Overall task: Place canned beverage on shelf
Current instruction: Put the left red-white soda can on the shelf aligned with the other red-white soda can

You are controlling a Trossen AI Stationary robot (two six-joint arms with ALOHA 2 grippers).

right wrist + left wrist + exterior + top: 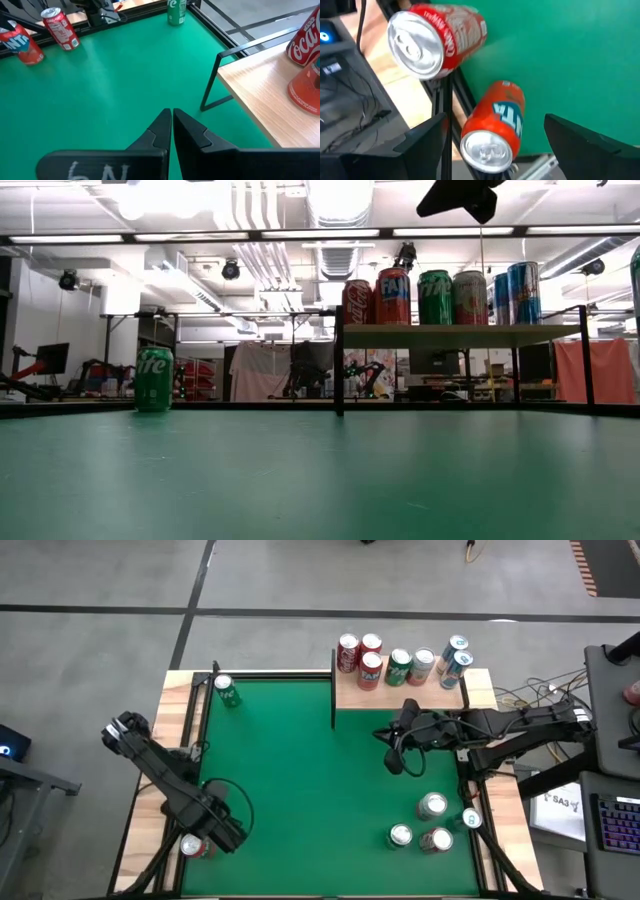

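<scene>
Fanta can [496, 131] beside Coca-Cola can [440, 37].

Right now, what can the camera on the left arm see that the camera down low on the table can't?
Only the left wrist view shows the open left gripper over an orange can and a red can beside the table's edge. Only the low view shows the shelf carrying a row of cans, and a green can standing alone. Both show the green table.
</scene>
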